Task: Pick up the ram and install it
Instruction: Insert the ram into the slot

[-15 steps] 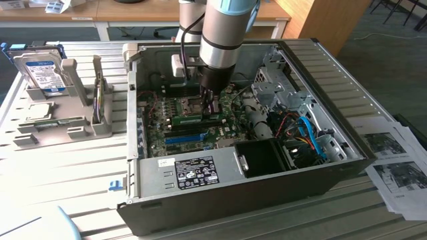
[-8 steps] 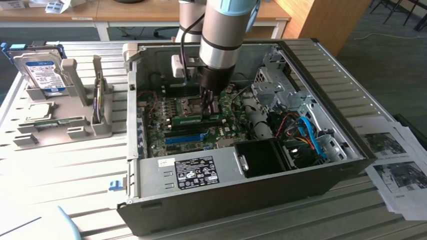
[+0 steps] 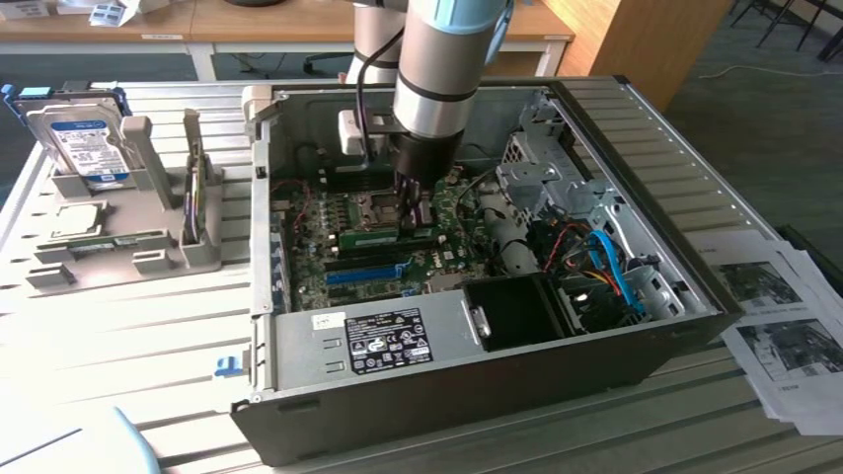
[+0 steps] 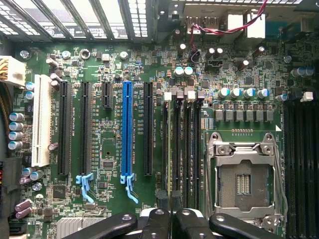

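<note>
Ext. view: pincer (image 3: 419, 219) on green ram (image 3: 382, 237)

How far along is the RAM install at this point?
Done: the thin green circuit-board ram strip is already inside the open dark-grey computer case. In hand: the claw grips it over the black slots of the green motherboard. Left: seating; whether it has clicked in cannot be told.

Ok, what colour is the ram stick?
The ram is green, clearest in the exterior view.
</note>
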Tool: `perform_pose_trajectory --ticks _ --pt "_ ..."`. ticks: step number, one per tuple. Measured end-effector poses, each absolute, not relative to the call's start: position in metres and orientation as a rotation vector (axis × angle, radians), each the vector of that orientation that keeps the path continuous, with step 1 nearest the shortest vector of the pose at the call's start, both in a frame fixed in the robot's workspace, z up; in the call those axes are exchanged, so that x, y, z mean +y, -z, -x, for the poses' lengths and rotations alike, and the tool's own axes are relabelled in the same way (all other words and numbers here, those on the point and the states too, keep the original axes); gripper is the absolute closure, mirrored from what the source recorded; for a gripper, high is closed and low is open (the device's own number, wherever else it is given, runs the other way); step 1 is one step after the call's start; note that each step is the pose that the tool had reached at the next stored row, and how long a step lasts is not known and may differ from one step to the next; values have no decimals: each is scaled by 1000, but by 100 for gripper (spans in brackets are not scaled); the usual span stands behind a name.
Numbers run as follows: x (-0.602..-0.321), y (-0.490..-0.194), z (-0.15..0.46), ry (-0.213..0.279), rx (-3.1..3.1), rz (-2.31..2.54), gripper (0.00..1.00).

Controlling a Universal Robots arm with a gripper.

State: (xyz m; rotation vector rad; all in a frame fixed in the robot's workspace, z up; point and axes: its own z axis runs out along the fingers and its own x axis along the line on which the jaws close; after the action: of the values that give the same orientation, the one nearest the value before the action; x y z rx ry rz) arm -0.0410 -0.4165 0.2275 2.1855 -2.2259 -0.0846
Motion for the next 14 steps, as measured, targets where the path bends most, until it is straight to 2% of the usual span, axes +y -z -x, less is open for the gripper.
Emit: perform_pose_trajectory --ticks 14 --pt "-416 -224 41 84 -2226 -2185 89"
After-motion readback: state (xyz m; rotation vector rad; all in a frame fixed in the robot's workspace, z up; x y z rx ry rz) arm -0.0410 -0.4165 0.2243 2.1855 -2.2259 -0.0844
